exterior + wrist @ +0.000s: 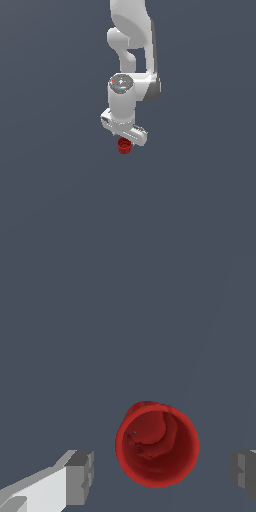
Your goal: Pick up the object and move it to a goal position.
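Reaching step. Gripper [124, 136] hangs right over red cup [124, 145], jaws spread wide, cup [157, 444] between fingers [80, 477], not touched. Cup upright on ground. Next, likely: drop lower, squeeze, lift.

Red cup [157, 445]: matt, plastic-looking, with an uneven, lumpy inner surface. Gripper [162, 472] above it: smooth white shell, plastic-like with a soft sheen; fingertips [80, 477] matt grey. Arm [131, 30]: same smooth white; grey, metal-looking disc [121, 83] on its wrist joint. Ground [50, 200] below the cup: flat, matt, slate grey.
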You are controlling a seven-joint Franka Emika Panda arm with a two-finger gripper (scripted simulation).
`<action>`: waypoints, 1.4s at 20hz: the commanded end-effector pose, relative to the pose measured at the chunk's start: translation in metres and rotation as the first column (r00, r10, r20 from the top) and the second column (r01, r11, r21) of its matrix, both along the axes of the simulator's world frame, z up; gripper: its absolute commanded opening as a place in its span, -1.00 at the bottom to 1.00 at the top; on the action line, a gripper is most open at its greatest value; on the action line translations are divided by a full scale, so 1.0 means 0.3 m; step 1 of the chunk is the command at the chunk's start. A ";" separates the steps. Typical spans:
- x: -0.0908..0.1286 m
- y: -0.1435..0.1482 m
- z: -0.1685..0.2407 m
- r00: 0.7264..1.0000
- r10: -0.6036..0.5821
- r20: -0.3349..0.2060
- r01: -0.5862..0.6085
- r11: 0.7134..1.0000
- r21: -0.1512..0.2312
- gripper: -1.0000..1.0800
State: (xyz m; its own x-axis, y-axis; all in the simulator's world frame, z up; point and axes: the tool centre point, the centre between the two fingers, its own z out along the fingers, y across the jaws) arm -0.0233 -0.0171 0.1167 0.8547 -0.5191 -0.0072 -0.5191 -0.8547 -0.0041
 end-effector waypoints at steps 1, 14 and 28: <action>-0.009 0.000 -0.017 0.998 -0.065 0.001 0.065 0.998 -0.002 0.92; -0.035 0.000 -0.063 0.971 -0.240 0.004 0.240 0.971 -0.007 0.92; -0.040 0.000 -0.170 0.970 -0.244 0.004 0.244 0.970 -0.007 0.92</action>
